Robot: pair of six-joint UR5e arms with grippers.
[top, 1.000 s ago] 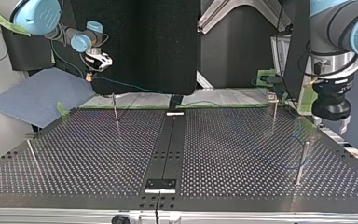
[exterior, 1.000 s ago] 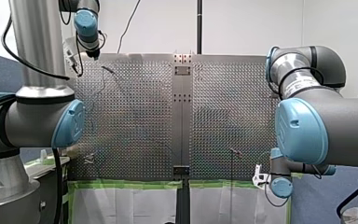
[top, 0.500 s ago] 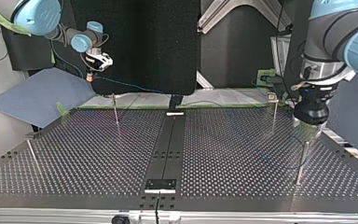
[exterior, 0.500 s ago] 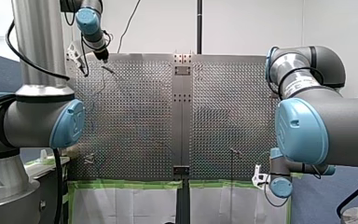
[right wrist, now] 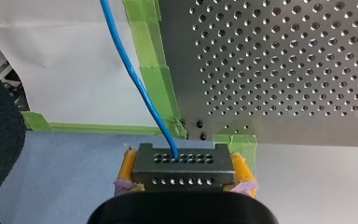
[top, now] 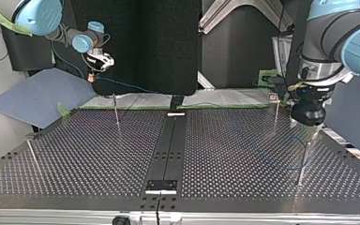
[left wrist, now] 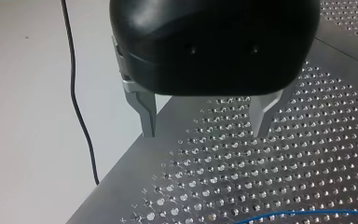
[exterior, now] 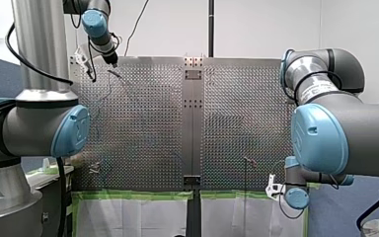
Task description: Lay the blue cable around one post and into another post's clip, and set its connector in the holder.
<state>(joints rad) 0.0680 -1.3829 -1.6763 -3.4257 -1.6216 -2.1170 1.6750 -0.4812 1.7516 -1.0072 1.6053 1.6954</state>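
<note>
Holding the connector [right wrist: 183,166] clamped in my right jaws, I'd lower my left jaws, wide and empty, squarely astride the blue cable [left wrist: 307,213] on the surface [left wrist: 289,154].

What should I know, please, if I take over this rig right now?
My right gripper: shut on the connector, beyond the taped edge of the table; the blue cable leads away from it along that edge.
My left gripper: open, empty, above the table near the post at the top view's far right.
Done: connector in hand. Whether the cable rounds a post, I cannot tell.
Left: route and clip the cable, seat the connector.
</note>
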